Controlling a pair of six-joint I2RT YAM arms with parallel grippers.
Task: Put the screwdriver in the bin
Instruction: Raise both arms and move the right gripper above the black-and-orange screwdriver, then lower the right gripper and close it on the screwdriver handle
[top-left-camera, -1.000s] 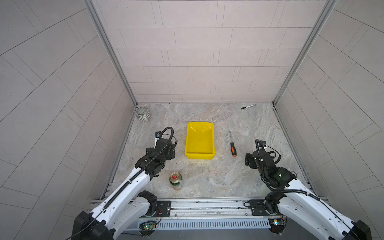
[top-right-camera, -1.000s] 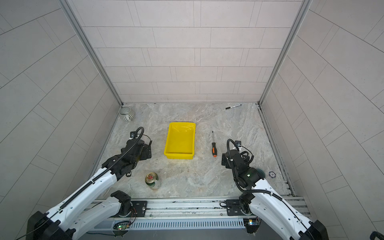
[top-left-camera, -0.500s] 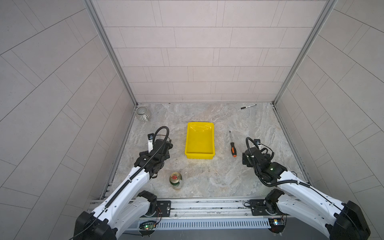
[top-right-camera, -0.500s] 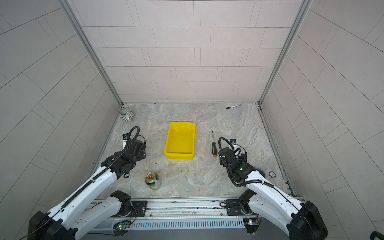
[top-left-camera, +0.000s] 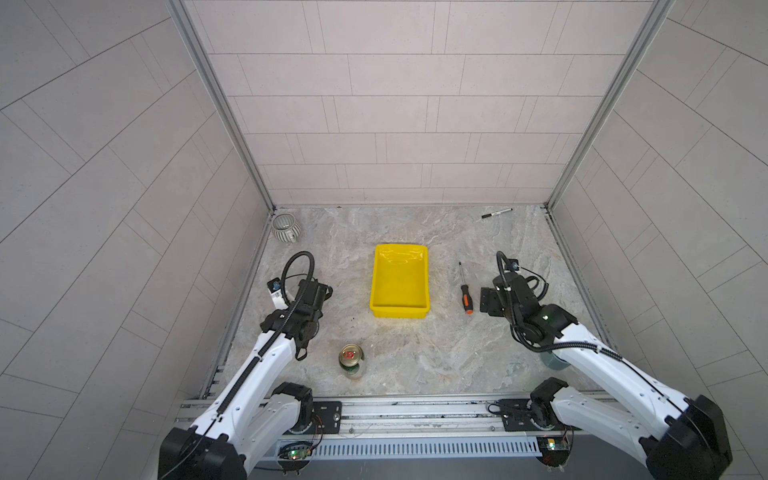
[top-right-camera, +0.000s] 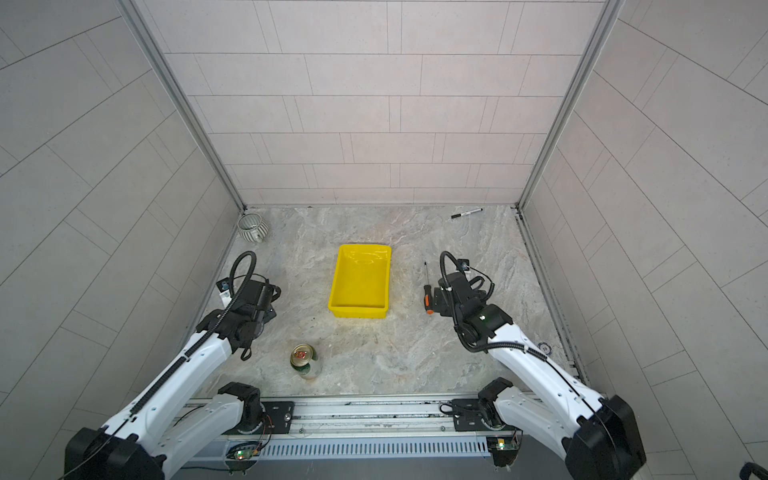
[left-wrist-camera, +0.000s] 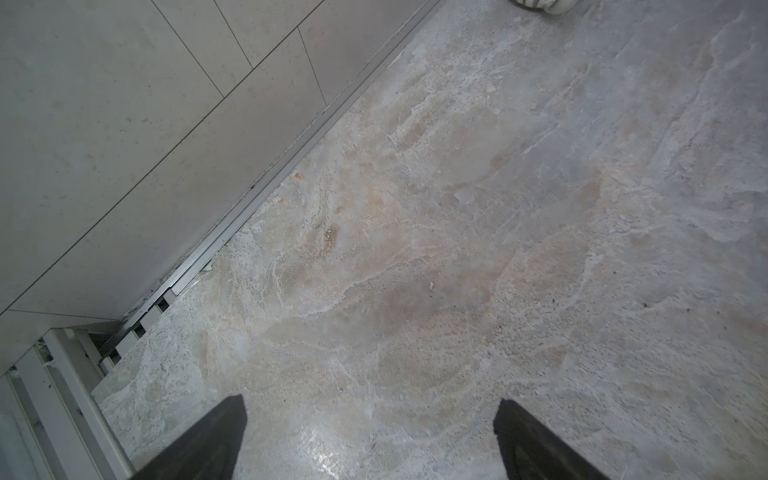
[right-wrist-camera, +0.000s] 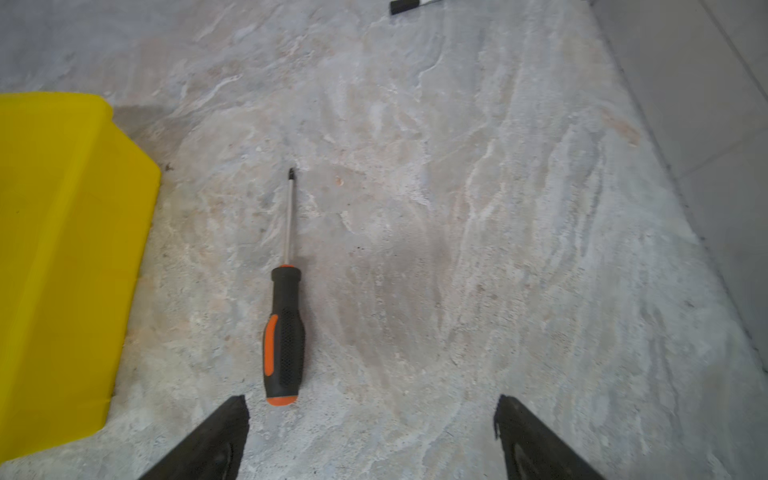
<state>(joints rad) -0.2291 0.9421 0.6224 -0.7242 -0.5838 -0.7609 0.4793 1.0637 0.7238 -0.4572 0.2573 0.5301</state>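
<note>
The screwdriver (top-left-camera: 465, 293) (top-right-camera: 427, 291) lies flat on the stone floor to the right of the bin, with its shaft pointing to the back. Its black and orange handle (right-wrist-camera: 284, 332) ends just ahead of one fingertip (right-wrist-camera: 224, 436) of my right gripper. The yellow bin (top-left-camera: 400, 282) (top-right-camera: 360, 282) (right-wrist-camera: 62, 249) stands empty in the middle. My right gripper (top-left-camera: 487, 300) (top-right-camera: 441, 301) (right-wrist-camera: 371, 405) is open just right of the handle, with nothing between its fingers. My left gripper (top-left-camera: 316, 291) (top-right-camera: 266, 293) (left-wrist-camera: 371, 405) is open over bare floor near the left wall.
A ribbed grey mug (top-left-camera: 286, 227) (top-right-camera: 252, 227) sits in the back left corner. A black marker (top-left-camera: 496, 213) (top-right-camera: 466, 213) lies at the back right. A drinks can (top-left-camera: 351, 360) (top-right-camera: 304, 360) stands at the front, left of centre. Tiled walls close in three sides.
My right gripper has moved forward and left, up beside the screwdriver's handle. My left gripper has drawn back to the left, away from the bin.
</note>
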